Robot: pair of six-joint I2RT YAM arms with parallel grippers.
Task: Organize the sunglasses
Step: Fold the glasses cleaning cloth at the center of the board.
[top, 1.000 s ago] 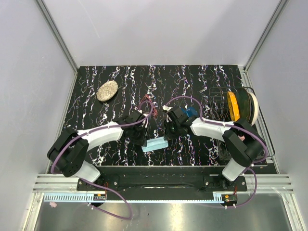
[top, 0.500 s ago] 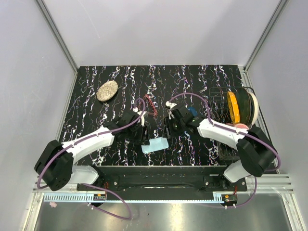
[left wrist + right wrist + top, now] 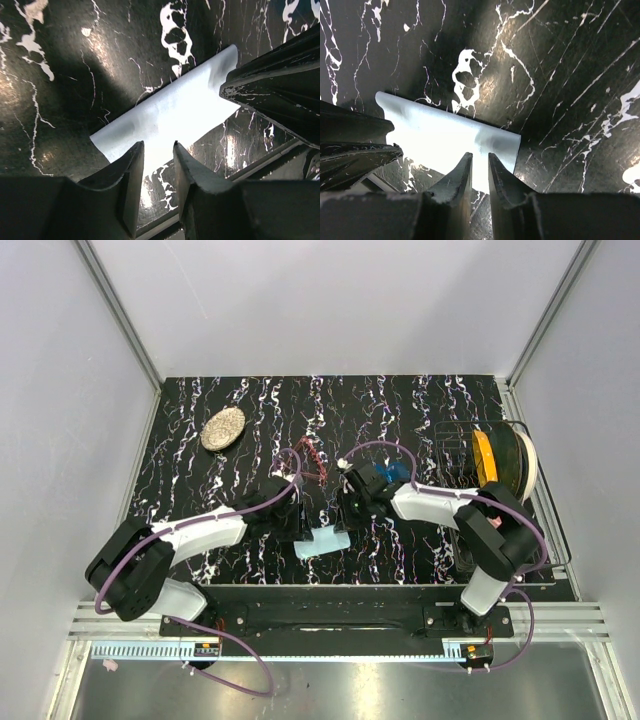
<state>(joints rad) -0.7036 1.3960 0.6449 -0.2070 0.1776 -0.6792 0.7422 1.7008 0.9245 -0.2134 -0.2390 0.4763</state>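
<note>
L claw (image 3: 157, 147), R claw (image 3: 479, 156) slightly apart at cloth (image 3: 170, 107); sunglasses (image 3: 311, 459) beyond L claw.

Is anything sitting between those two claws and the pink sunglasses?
Nothing visible does. Both the left gripper and right gripper are at the light blue cloth; the sunglasses lie on the table beyond them.
</note>
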